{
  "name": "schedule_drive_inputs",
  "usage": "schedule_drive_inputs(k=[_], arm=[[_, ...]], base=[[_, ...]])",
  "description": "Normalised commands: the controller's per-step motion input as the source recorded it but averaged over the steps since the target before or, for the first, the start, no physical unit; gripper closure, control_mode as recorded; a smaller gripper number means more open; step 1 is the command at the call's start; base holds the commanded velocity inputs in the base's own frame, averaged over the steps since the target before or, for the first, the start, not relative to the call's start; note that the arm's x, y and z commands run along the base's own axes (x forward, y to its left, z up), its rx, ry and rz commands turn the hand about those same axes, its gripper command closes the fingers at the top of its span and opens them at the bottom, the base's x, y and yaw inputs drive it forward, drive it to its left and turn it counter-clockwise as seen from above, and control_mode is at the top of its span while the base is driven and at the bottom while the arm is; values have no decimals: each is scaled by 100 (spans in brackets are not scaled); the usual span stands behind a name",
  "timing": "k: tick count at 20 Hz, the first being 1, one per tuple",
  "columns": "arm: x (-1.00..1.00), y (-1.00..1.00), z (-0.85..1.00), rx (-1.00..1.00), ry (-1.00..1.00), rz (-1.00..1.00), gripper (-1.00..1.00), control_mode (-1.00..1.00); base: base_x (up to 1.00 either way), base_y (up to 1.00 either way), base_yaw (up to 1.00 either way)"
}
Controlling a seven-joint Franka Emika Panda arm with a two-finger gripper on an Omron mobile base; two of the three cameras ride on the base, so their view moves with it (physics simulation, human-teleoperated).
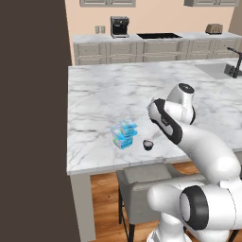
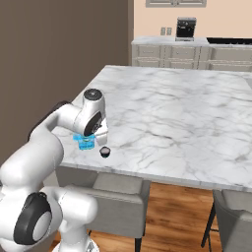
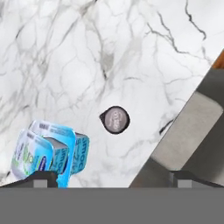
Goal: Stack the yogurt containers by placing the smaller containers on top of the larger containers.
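Observation:
The smaller container, a tiny dark round cup (image 3: pixel 116 119) with a pale lid, stands upright on the marble island near its front edge (image 1: pixel 148 144) (image 2: pixel 105 151). Just to its left sits the larger container, a squarish light-blue and white yogurt pack (image 1: pixel 125 134) (image 3: pixel 50 153), partly hidden behind my hand in the right base view (image 2: pixel 86 143). My gripper (image 3: pixel 114 181) hovers above both and looks straight down at them. It is open, its fingertips (image 3: pixel 41 179) spread wide with nothing between them. The cup lies ahead of the gap, apart from the fingers.
The island's front edge (image 1: pixel 118 168) runs close to the cup, with grey chairs (image 1: pixel 146 189) (image 2: pixel 118 194) tucked below it. A dark wall (image 1: pixel 33 118) stands to the left. A sink and faucet (image 1: pixel 232 66) sit at the island's far right. Marble stretches behind the containers.

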Motion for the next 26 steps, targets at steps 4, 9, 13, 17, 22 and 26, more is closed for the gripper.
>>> schedule_drive_inputs(k=[4, 9, 13, 17, 22, 26], arm=[[-21, 0, -6, 0, 10, 3, -100, -100], [-21, 0, -20, 0, 4, 3, -100, -100], [-10, 0, -24, 0, 3, 2, -100, -100], [-1, 0, -27, 0, 2, 2, -100, -100], [1, 0, -24, 0, 1, 0, -100, -100], [7, 0, -15, 0, 0, 0, -100, -100]], base=[[0, 0, 0], [0, 0, 0], [0, 0, 0], [0, 0, 0], [0, 0, 0], [0, 0, 0]])
